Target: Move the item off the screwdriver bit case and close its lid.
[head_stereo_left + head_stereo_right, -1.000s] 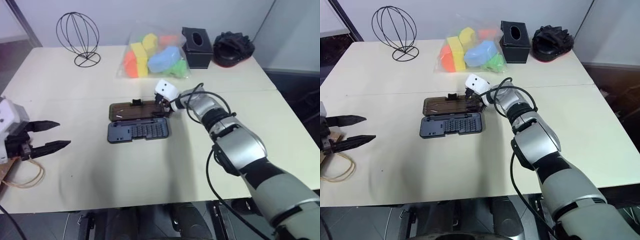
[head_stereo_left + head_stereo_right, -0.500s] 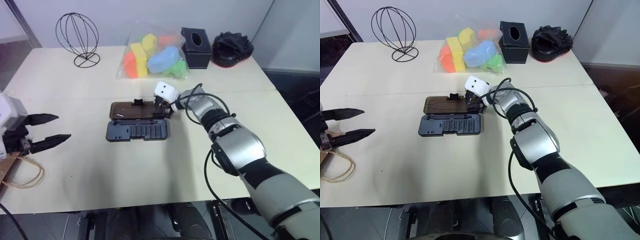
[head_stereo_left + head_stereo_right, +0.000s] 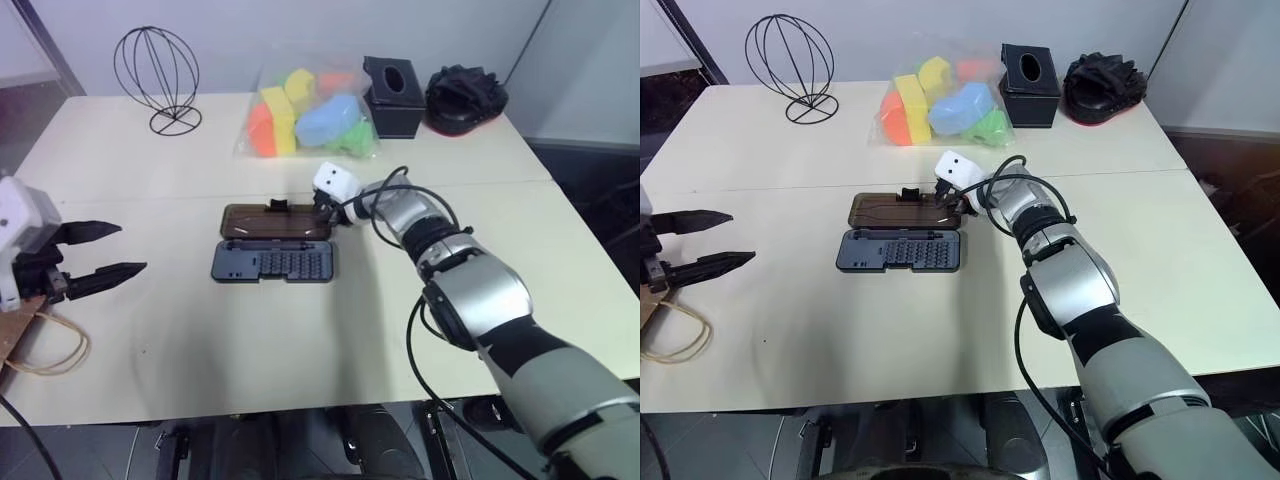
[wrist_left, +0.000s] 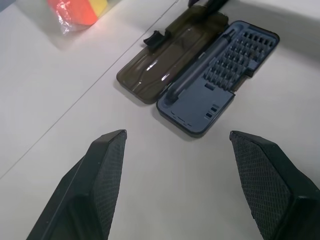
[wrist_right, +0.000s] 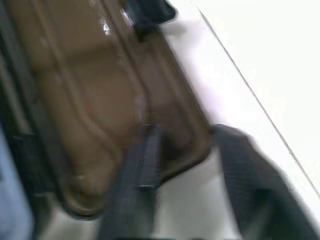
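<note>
Right gripper (image 5: pixel 175 170) pinching the lid (image 3: pixel 277 222) corner of the open screwdriver bit case (image 3: pixel 272 262).
The right wrist view alone shows fingers (image 5: pixel 137 170) astride the smoky-brown rim; left gripper (image 3: pixel 108 252) spread, empty.

Cream table (image 3: pixel 300 340) against pale wall (image 3: pixel 300 30), dark floor (image 3: pixel 600 170) alongside.

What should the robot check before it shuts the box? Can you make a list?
1. Bag is off the case: ok, it lies far to the left, apart from the case.
2. Nothing lies on the case's slots: ok.
3. Lid lies flat and open, with nothing on it: ok.
4. Right gripper is at the lid's right corner: ok.
5. Right gripper has a firm hold on the lid: cannot tell.
6. Left gripper is clear of the case, jaws open and empty: ok.
</note>
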